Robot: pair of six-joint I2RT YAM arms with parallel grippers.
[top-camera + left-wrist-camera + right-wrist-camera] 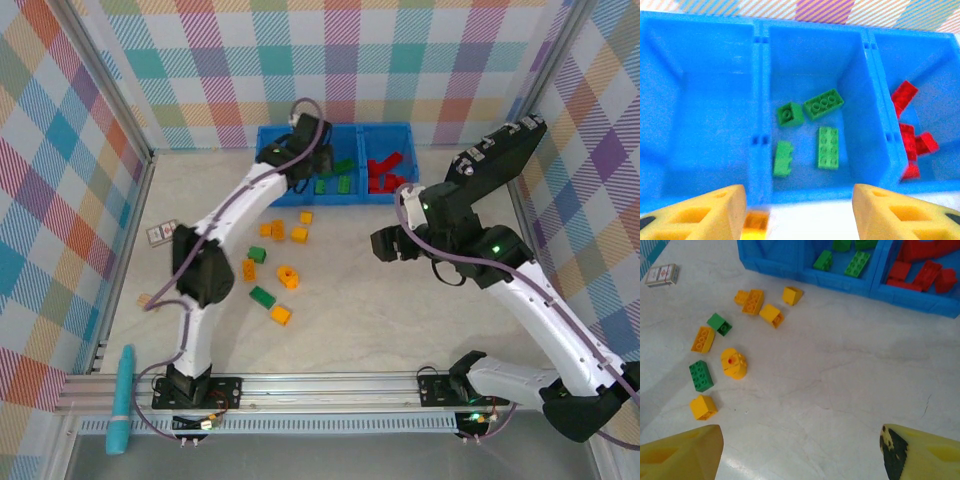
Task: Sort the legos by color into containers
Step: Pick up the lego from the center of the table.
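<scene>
The blue tray [270,135] stands at the back of the table. Seen from the left wrist, its left compartment [705,110] is empty, the middle one holds several green legos [823,103], and the right one holds red legos [904,94]. My left gripper [799,200] hangs open over the tray's near edge [305,150] with nothing between its fingers; an orange lego [756,222] lies on the table by its left finger. My right gripper [800,440] is wide open above bare table [385,243]. Loose orange legos [753,301] and green legos [701,375] lie to its left.
A printed card [161,233] and a small wooden block [145,298] lie at the left. A teal tool [122,400] rests on the front rail. Checkered walls and a metal frame enclose the table. A round yellow piece [733,363] sits among the loose bricks.
</scene>
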